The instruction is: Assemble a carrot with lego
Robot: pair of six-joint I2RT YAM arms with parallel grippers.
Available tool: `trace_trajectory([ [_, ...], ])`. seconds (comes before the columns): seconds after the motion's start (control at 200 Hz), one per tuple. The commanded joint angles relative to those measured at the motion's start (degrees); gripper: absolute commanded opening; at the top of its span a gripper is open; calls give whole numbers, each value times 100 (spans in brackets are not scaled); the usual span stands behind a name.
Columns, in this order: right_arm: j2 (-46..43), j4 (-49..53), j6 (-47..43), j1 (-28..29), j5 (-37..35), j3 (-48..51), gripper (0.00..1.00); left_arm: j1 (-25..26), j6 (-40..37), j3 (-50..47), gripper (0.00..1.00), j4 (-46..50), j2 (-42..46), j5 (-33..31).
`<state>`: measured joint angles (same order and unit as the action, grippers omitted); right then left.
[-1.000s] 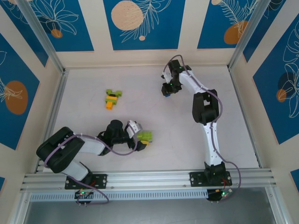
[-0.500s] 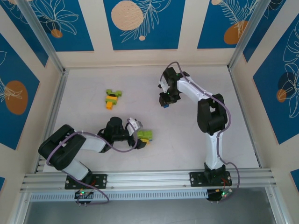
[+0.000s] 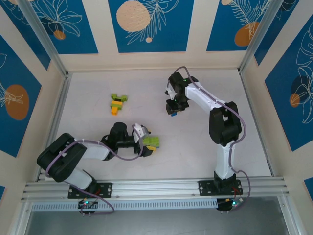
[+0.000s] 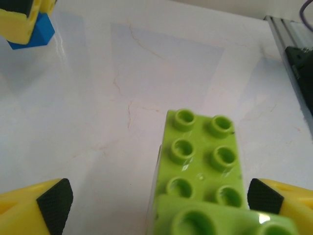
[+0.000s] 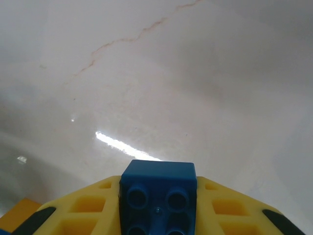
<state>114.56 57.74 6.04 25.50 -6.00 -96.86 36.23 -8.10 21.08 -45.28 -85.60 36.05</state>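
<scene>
On the white table point(image 3: 205, 142), a small cluster of lime and orange lego point(image 3: 117, 103) is seen left of centre. Nearer the arms, a lime brick point(image 3: 152, 142) is bracketed, studs up, by the wide-open left gripper point(image 3: 147, 143). From the left wrist, its long axis is seen running away from the camera, well clear of the left pad point(image 4: 54, 199). Further right, a blue brick point(image 3: 173, 113) is clamped in the right gripper point(image 3: 173, 109). Its studs are resolved from the right wrist, whereas from above it is a blue speck.
</scene>
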Motion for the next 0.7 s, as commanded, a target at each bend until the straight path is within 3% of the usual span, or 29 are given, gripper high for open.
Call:
trace_trajectory([
  [0.0,-245,262,207,64,-55,195,30,-56,-26,-134,85,-210,158,356],
  [0.04,-298,281,234,102,-74,232,30,-58,-9,-135,80,-210,171,376],
  [0.145,-403,424,290,198,-158,222,29,-60,-25,-116,56,-159,193,510],
  [0.21,-488,547,330,268,-217,195,30,-62,-56,-80,48,-102,142,563],
  [0.42,-922,956,718,630,-214,283,30,-55,-93,-89,44,-133,136,560],
  [0.695,-1696,1108,2094,1341,222,866,27,-50,-226,-3,34,72,61,649],
])
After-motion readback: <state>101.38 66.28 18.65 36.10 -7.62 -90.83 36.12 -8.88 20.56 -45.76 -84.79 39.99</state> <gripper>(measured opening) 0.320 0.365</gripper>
